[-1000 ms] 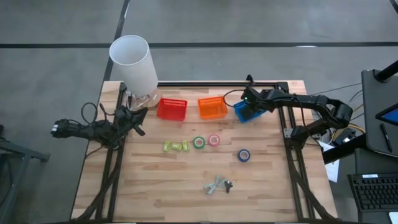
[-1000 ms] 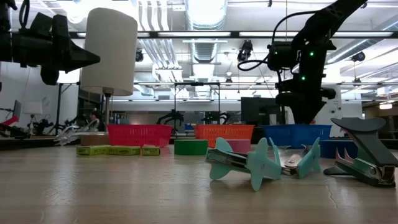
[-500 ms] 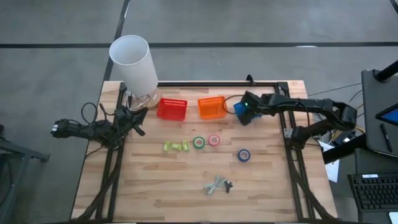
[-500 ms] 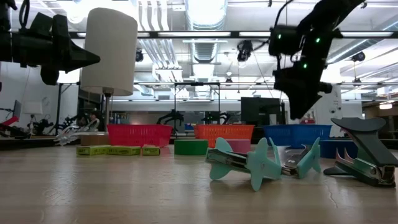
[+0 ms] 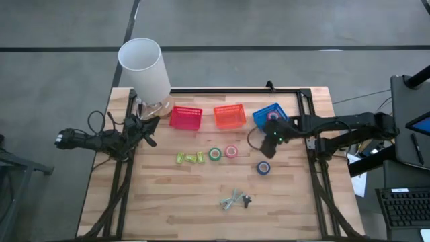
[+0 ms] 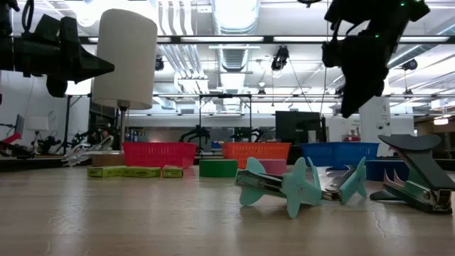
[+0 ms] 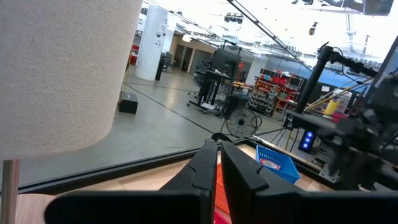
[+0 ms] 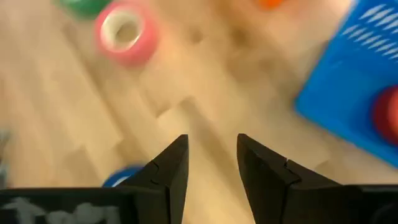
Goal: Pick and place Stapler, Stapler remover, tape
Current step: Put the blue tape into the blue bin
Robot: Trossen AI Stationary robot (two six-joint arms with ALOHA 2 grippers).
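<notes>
Worktop [image 5: 161, 202] w/ blue basket [image 5: 267, 112] at 1 o'clock, red roll [image 8: 388, 114] inside. R hand [image 5: 267, 149] empty, fingers apart, above blue roll [image 5: 263, 167] at 3 o'clock. L hand [image 5: 149, 133] together, parked at 10. Roll prob. light, stiff, slick; take it across the ring wall. No writing legible.

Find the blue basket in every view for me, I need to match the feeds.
High: blue basket at the table's far side, rightmost of three baskets, beside the right gripper.
Low: right of centre in the background, next to the orange basket.
Left wrist: small, past the shut fingers.
Right wrist: at the right edge.
Shared landmark: the red tape lying inside it.
</notes>
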